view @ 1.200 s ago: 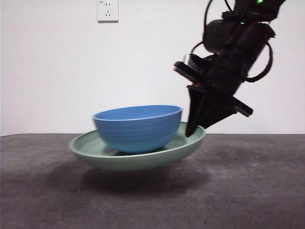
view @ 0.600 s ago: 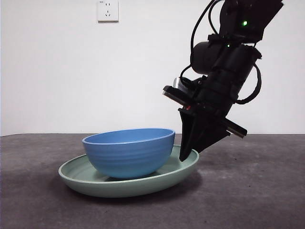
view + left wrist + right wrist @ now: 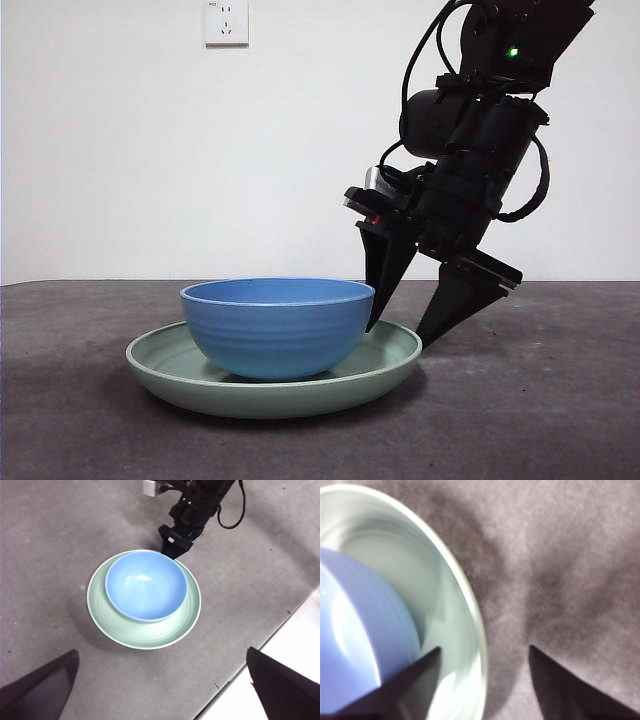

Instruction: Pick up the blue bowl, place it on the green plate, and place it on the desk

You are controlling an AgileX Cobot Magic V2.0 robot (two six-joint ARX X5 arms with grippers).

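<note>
The blue bowl [image 3: 275, 325] sits inside the green plate [image 3: 300, 395], and the plate rests flat on the dark grey desk [image 3: 540, 420]. My right gripper [image 3: 398, 336] is open at the plate's right rim, one jaw inside the rim and one outside, holding nothing. In the right wrist view the plate's rim [image 3: 455, 605] runs between the open jaws of the right gripper [image 3: 484, 648], with the bowl [image 3: 360, 630] beside it. My left gripper [image 3: 161, 652] is open and empty high above, looking down on the bowl [image 3: 145, 585] and the plate [image 3: 150, 635].
A white wall with a socket [image 3: 226, 22] stands behind the desk. In the left wrist view the desk's edge [image 3: 280, 630] runs diagonally near the plate, with a white floor beyond it.
The plate with the bowl came down from the air and left onto the desk. The right gripper, which was shut on the plate's rim, has opened and let go.
</note>
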